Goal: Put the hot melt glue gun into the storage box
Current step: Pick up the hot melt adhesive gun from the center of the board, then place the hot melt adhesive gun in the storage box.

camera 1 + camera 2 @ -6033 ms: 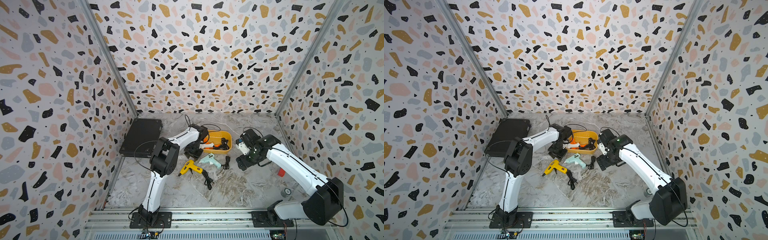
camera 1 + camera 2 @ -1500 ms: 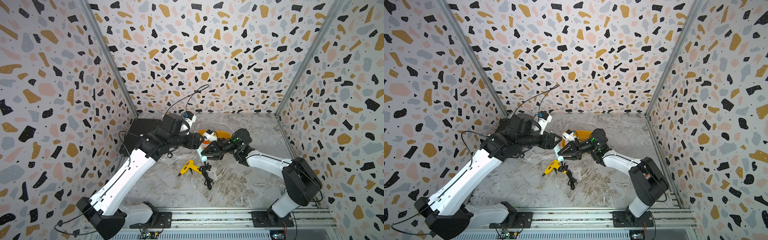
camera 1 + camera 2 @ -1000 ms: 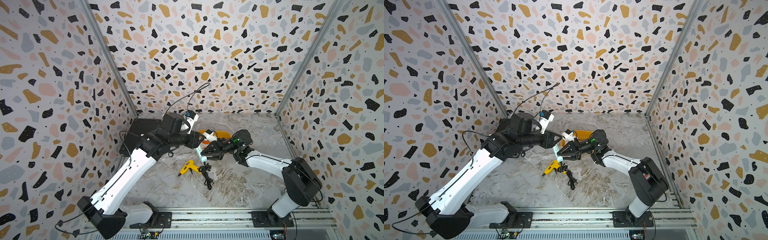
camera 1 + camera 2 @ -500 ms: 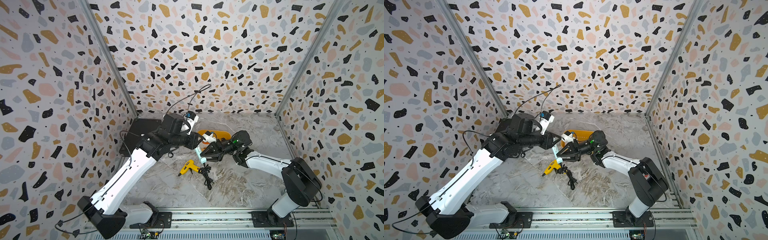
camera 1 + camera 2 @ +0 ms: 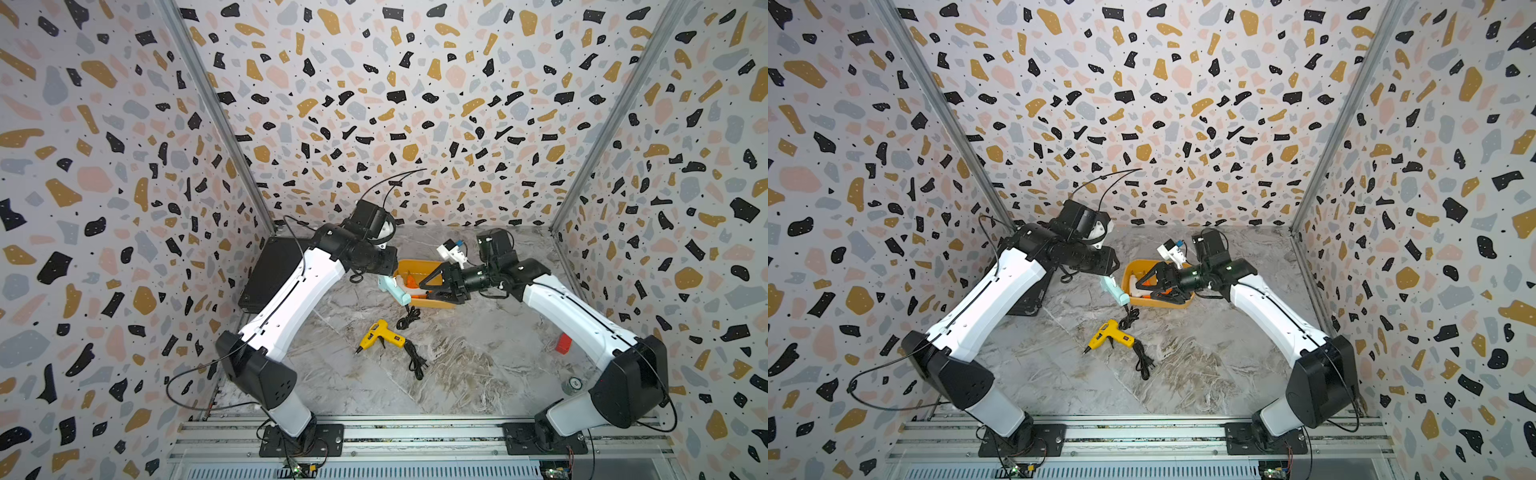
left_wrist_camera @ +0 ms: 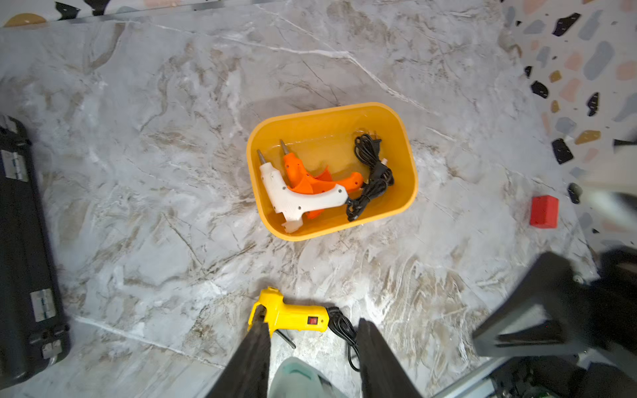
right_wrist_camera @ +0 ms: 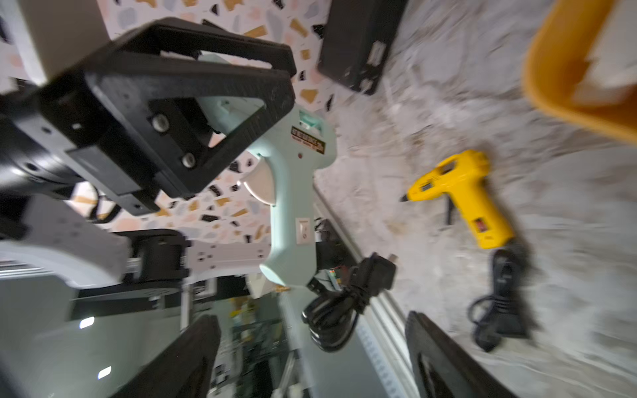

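Both top views show the left arm bent high at the elbow and reaching toward the middle of the grey marble-patterned desk [image 5: 457, 365], with the left gripper [image 5: 384, 270] slanting downward. Its fingers are clamped on the barrel of the mint-green plastic hot melt glue gun [image 5: 392, 289]. The gun hangs in the air handle-down, its bundled black cord [image 7: 337, 310] dangling below. It is on the left arm's side of the shallow mustard-yellow plastic storage box [image 5: 417, 263], not inside it. The right arm stretches in high from the other side, forearm nearly level. The right gripper [image 5: 426, 290] is in the air in front of the box with its fingers spread wide, holding nothing. Inside the box lie a white plastic glue gun [image 6: 296, 198], an orange plastic glue gun [image 6: 303, 174] and a black cord bundle [image 6: 372, 175]. A yellow plastic glue gun [image 5: 380, 338] lies on the desk in front of the box, and a flat black case [image 5: 274, 270] sits at the far left.

Half a second ago the right fingers were up against the mint gun. They have since opened and drawn back from it, while the left grip is unchanged
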You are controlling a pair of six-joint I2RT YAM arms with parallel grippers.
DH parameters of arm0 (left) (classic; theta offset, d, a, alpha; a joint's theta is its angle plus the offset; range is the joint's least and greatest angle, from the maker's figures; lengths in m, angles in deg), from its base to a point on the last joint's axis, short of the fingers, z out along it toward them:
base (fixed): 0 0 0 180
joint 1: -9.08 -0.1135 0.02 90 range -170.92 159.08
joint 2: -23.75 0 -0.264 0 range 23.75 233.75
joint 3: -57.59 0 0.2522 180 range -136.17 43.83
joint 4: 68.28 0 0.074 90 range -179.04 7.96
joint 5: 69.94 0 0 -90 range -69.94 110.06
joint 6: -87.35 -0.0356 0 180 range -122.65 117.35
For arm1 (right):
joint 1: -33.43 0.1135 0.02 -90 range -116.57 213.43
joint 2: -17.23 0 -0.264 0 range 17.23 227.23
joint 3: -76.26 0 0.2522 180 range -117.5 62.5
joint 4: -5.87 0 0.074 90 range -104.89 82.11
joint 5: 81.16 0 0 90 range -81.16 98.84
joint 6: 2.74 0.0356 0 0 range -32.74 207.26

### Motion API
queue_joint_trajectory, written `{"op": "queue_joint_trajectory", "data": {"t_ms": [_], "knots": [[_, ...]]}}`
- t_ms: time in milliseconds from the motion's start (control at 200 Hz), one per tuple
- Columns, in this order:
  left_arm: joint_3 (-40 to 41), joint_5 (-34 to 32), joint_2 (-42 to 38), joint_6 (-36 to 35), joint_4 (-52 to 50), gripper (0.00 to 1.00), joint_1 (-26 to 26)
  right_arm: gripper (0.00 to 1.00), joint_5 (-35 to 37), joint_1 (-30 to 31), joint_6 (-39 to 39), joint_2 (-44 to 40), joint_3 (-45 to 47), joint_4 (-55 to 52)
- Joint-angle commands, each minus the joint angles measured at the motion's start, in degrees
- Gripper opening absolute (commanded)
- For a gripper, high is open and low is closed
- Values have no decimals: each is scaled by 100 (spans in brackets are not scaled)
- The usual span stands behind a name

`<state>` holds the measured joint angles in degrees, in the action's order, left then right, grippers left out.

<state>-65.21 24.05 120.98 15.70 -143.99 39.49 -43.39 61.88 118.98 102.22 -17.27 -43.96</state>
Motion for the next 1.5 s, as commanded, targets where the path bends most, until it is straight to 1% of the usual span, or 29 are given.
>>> {"op": "queue_joint_trajectory", "data": {"t_ms": [0, 70, 200, 245, 285, 325, 426, 471, 636, 716, 741, 971, 1141, 1302, 1497], "knots": [[-962, -495, 567, 561, -547, 0, -44, 90, 2277, 12, -2650, -272, -161, -3481], [-1924, -621, 1262, 799, -1009, 0, -48, 91, 2766, -6, -2543, -459, -65, -3487], [-3850, -759, 2609, 1207, -1911, 0, -77, 91, 3256, -15, -2475, -753, 175, -3562], [-4352, -738, 3002, 1416, -2102, 0, -120, 91, 3401, -23, -2506, -847, 263, -3642], [-4583, -680, 3252, 1611, -2158, 0, -184, 92, 3502, -32, -2544, -931, 348, -3723], [-4563, -593, 3392, 1830, -2052, 0, -232, 92, 3572, -32, -2583, -1034, 434, -3808], [-3927, -425, 3431, 2340, -1471, 0, -340, 92, 3602, -50, -2636, -1257, 641, -3941], [-3797, -342, 3467, 2505, -1243, 0, -352, 92, 3564, -53, -2638, -1345, 740, -3980], [-4140, -127, 3954, 2949, -1124, 0, -317, 92, 3384, -51, -2575, -1621, 1049, -4021], [-4077, -84, 4040, 3139, -951, 0, -286, 92, 3230, -56, -2559, -1620, 1092, -4016], [-4028, -75, 4057, 3357, -900, 0, -277, 92, 3205, -54, -2568, -1603, 1095, -4021], [-3977, -85, 4243, 4016, -722, 0, -246, 92, 3190, -50, -2628, -1462, 1060, -4004], [-4032, 5, 4502, 4279, -828, 0, -209, 92, 3192, -56, -2594, -1451, 1109, -4006], [-3879, 25, 4593, 4350, -892, 0, -115, 92, 3069, -51, -2569, -1494, 1205, -3998], [-3937, 72, 4825, 4329, -1150, 0, -81, 92, 2975, -64, -2534, -1495, 1434, -3944]]}}
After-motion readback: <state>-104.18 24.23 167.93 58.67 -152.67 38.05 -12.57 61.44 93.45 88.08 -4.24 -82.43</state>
